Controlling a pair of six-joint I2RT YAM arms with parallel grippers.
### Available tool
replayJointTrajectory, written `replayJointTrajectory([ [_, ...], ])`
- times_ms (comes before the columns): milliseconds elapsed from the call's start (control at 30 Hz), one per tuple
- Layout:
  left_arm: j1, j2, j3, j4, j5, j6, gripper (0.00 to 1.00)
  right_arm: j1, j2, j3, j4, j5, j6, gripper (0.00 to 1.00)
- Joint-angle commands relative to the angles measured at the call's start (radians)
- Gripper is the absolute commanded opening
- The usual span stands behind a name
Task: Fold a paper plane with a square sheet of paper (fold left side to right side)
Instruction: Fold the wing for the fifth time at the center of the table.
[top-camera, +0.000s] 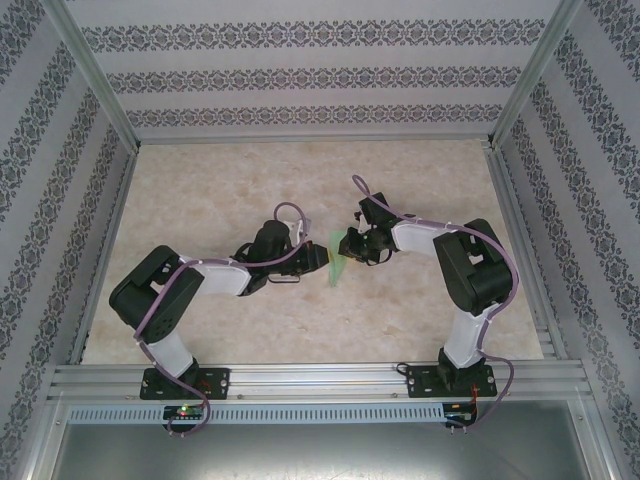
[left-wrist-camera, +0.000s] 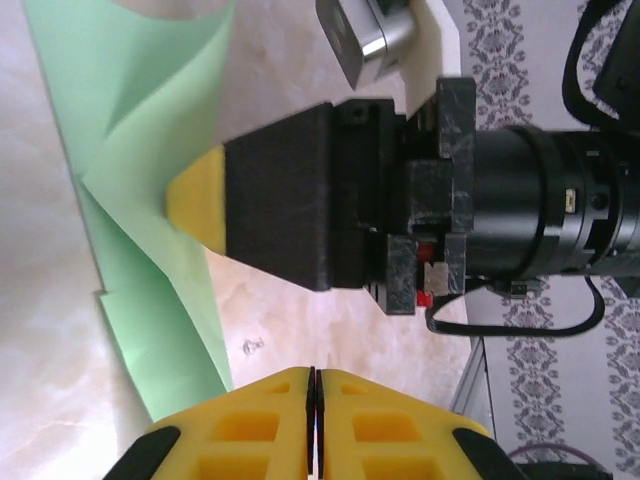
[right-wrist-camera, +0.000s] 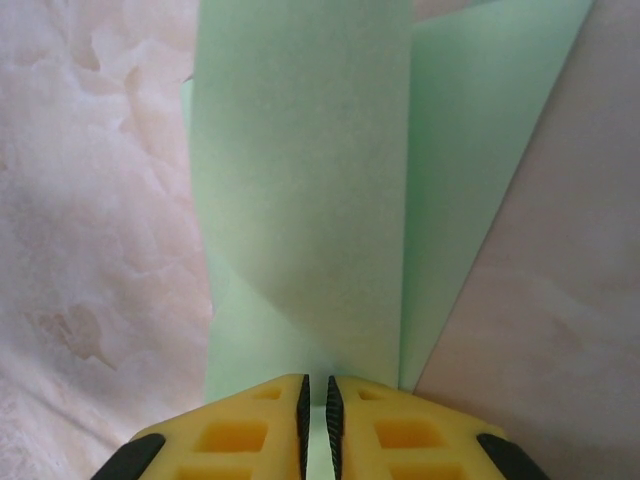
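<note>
Paper (top-camera: 337, 264): we see it folded, midway between the table's (top-camera: 200, 190) side edges.
Right gripper (right-wrist-camera: 318, 388): pressing on the paper.
Left gripper (left-wrist-camera: 312, 385): closed, empty.

Bright, even light, soft shadows; right end effector (right-wrist-camera: 316, 425) slightly blurred.

A pale, marble-patterned counter (top-camera: 200, 190) sits evenly lit inside walls (top-camera: 300, 75) papered in grey damask bands on white, framed by aluminium posts (top-camera: 92, 70), with a slotted aluminium rail (top-camera: 320, 380) along the near edge.
</note>
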Motion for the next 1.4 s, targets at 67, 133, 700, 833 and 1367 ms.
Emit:
replayJointTrajectory([
  [67, -0.061, 0.057, 0.080, -0.042, 0.082, -0.016, 0.12, -0.008, 0.045, -0.025, -0.056, 0.041, -0.003, 0.18],
  [133, -0.069, 0.078, 0.092, -0.049, 0.076, -0.016, 0.12, -0.006, 0.046, -0.024, -0.057, 0.039, -0.003, 0.18],
  [700, -0.070, 0.173, 0.078, -0.114, 0.014, 0.001, 0.11, 0.000, 0.046, -0.016, -0.072, 0.046, -0.008, 0.18],
  [833, -0.070, 0.179, 0.068, -0.112, 0.006, -0.005, 0.11, 0.001, 0.046, -0.014, -0.076, 0.048, -0.013, 0.18],
  [1367, -0.071, 0.215, 0.059, -0.157, -0.001, -0.025, 0.10, 0.005, 0.050, 0.001, -0.081, 0.042, -0.021, 0.18],
])
